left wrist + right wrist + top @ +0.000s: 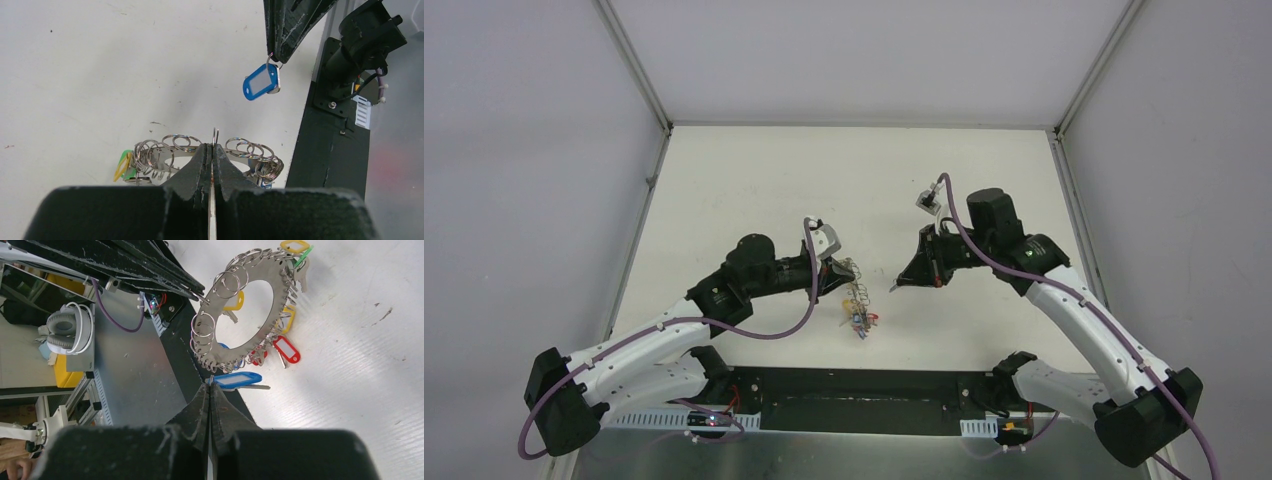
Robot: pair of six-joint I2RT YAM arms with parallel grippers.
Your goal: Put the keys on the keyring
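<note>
The left gripper, jaws pressed fully together, pinches one small split ring standing edge-on at the rim of the keyring. This is a flat silvery metal annulus fringed with such rings, several carrying red, yellow and green tagged keys. To its right and clear of it hangs the blue-tagged key, a tiny silver key on an oblong plastic tag whose long axis is tilted. It dangles from the closed jaws of the right gripper, the arm better placed to close the gap.
</note>
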